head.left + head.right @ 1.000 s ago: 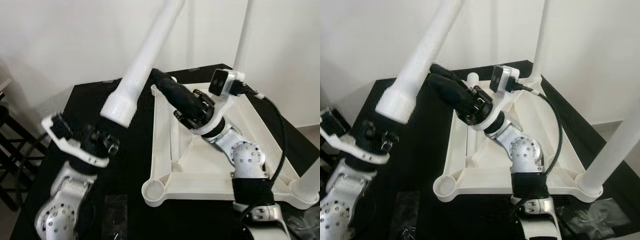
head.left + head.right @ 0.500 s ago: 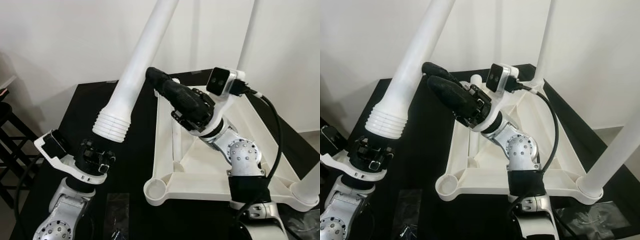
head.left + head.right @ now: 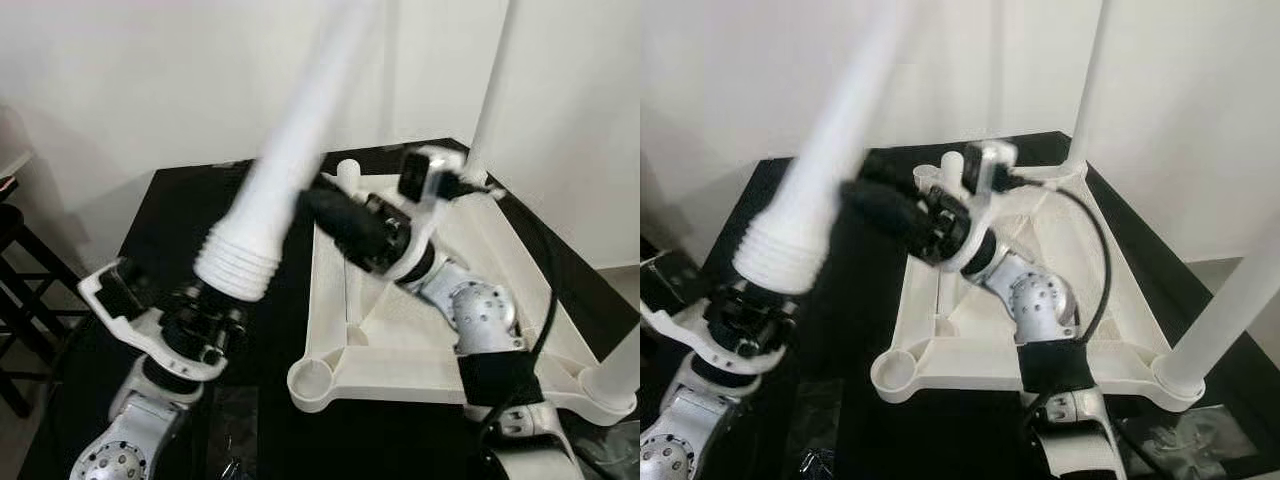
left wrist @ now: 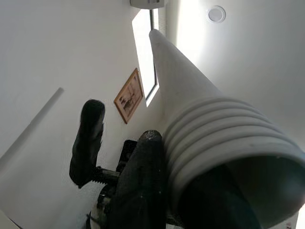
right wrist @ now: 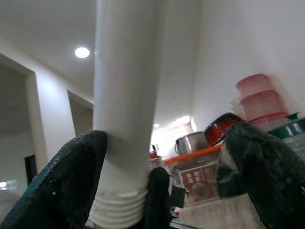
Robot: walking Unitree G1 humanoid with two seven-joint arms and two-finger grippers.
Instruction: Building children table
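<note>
Tilting up and away over the black table (image 3: 180, 215), a loose white table leg (image 3: 290, 165) is gripped near its ribbed, threaded end by the left gripper (image 3: 205, 325), whose fingers (image 4: 143, 186) are clamped against it. The right gripper (image 3: 335, 215) is held with its fingers spread wide, one of them touching the leg's shaft just above the ribs. Beside the leg, the upside-down white tabletop (image 3: 420, 340) is laid on the table, with an empty corner socket (image 3: 312, 380) at its near left corner and other legs (image 3: 490, 90) already standing in it.
</note>
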